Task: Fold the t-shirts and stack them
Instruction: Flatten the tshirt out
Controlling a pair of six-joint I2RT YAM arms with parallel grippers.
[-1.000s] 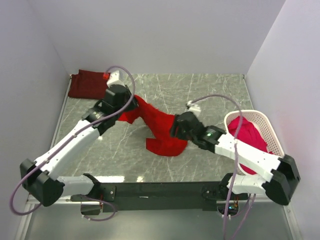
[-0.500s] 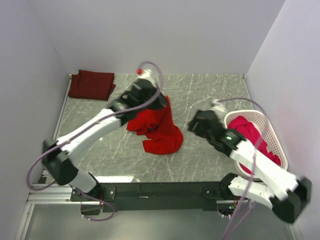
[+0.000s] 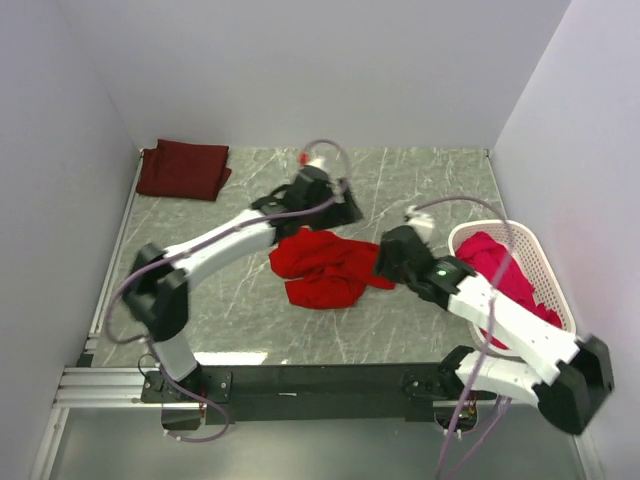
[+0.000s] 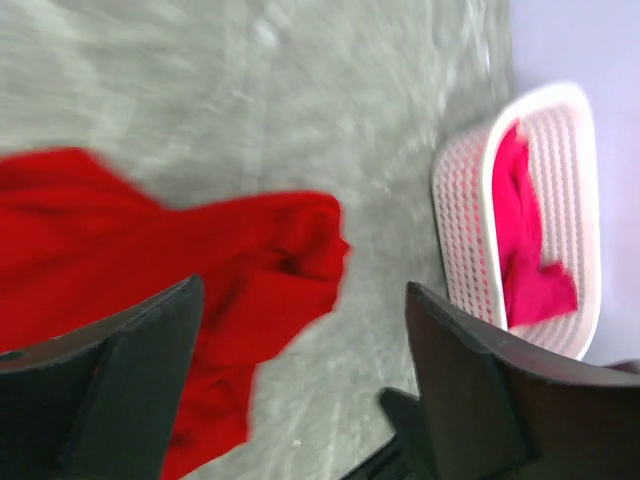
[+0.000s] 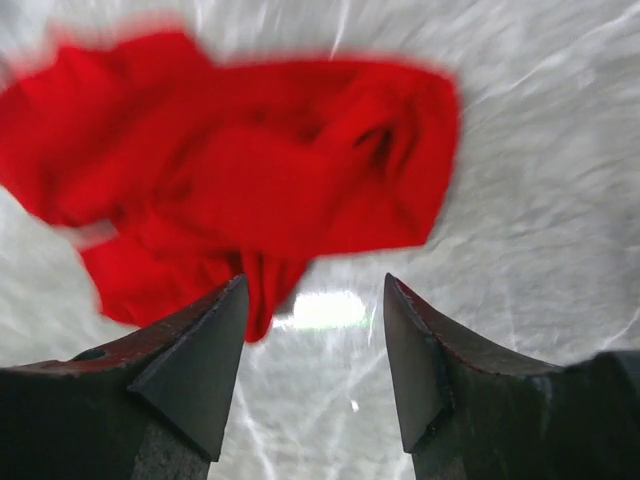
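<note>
A bright red t-shirt (image 3: 325, 265) lies crumpled in a heap mid-table, also seen in the left wrist view (image 4: 150, 250) and the right wrist view (image 5: 250, 180). My left gripper (image 3: 345, 211) (image 4: 302, 285) hovers open just beyond the heap's far edge, holding nothing. At the heap's right edge my right gripper (image 3: 386, 264) (image 5: 314, 280) is open too, with bare table between its fingers. A dark maroon t-shirt (image 3: 183, 168) lies folded in the far left corner. A pinkish-red t-shirt (image 3: 497, 266) (image 4: 525, 250) sits in the basket.
The white perforated basket (image 3: 535, 262) (image 4: 465, 200) stands at the right edge of the marble-patterned table (image 3: 430, 180). Walls close in on the left, back and right. The black arm-mount rail (image 3: 320, 380) runs along the near edge.
My left gripper opened and let go of the red t-shirt, which dropped into a heap. The left arm swung right. The right gripper moved back to the heap's right edge.
</note>
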